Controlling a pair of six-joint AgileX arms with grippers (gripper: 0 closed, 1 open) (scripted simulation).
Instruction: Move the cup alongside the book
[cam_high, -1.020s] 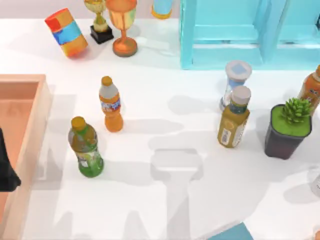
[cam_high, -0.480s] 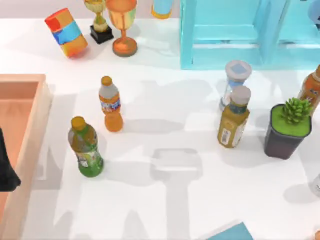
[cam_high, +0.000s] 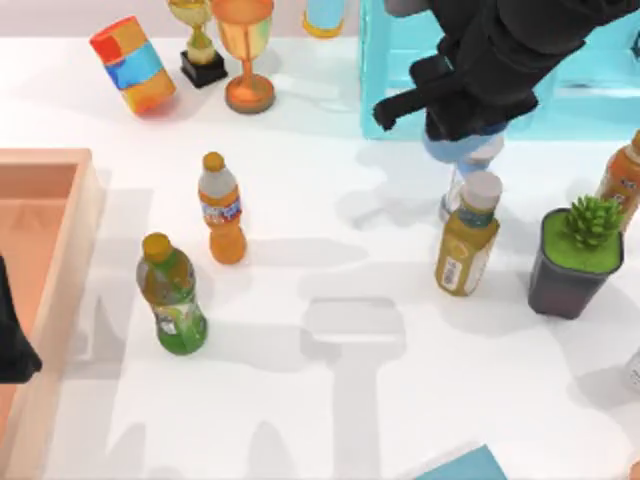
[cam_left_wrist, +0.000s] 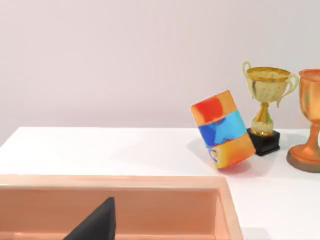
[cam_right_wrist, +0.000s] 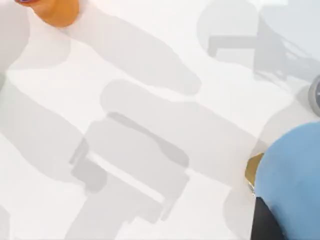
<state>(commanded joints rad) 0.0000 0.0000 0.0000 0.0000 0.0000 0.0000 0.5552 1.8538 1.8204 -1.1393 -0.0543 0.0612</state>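
Observation:
My right gripper (cam_high: 457, 132) hangs over the table's back right, in front of the turquoise shelf frame, and is shut on the mid-blue cup (cam_high: 452, 150). In the right wrist view the cup (cam_right_wrist: 292, 175) bulges beside one dark finger (cam_right_wrist: 266, 224), well above the white table. A teal corner of the book (cam_high: 463, 467) pokes in at the front edge, far in front of the cup. My left gripper (cam_high: 12, 345) rests parked over the wooden tray at the left edge; a dark fingertip (cam_left_wrist: 95, 226) of it appears in the left wrist view.
Under the right gripper stand a white bottle (cam_high: 456, 197) and a yellow bottle (cam_high: 467, 245); a potted plant (cam_high: 575, 255) is to their right. Orange (cam_high: 222, 212) and green (cam_high: 172, 297) bottles stand left of centre. Wooden tray (cam_high: 62, 250) at left, shelf frame (cam_high: 400, 100) and trophies (cam_high: 245, 50) at back.
My right arm has swung into the top view from the back right and now hangs over the white bottle with the cup in its grip. The left arm has not moved.

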